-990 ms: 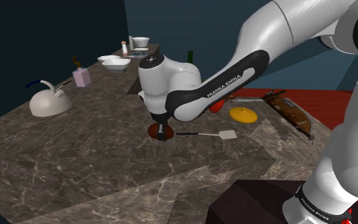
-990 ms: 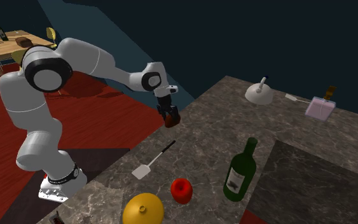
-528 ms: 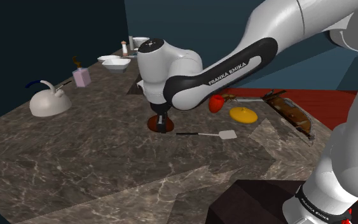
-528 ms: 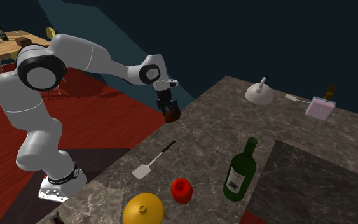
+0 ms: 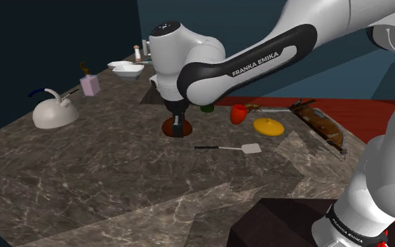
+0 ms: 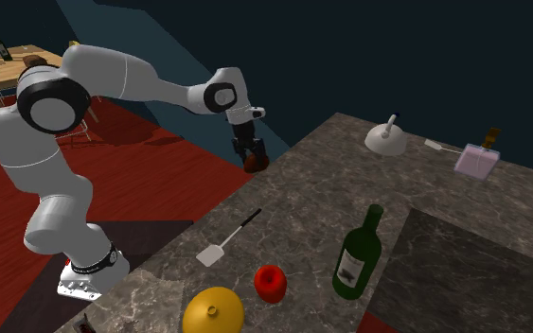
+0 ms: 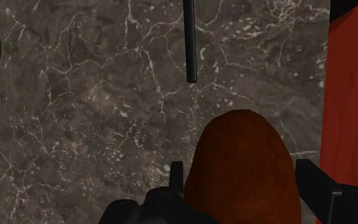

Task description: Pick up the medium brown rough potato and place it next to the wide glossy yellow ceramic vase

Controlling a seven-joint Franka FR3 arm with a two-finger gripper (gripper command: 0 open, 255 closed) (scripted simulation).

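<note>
Arm [image 5: 259, 63] outstretched, jaws clasping potato [image 7: 241, 165] above counter [image 5: 83, 175].

1. potato [image 5: 175, 128]: reddish-brown, oval, matte; clasped between the black fingers of the gripper [image 5: 177, 131], over the marbled countertop [image 5: 118, 182].
2. vase [image 5: 269, 127]: wide, squat, glossy yellow; upright on the countertop, well apart from the potato.

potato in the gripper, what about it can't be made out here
Wrist view: the potato's lower end is cut off by the bottom edge and the gripper.
Shoulder view: the gripper covers its middle.
Second exterior view: too small to tell whether it clears the counter.
</note>
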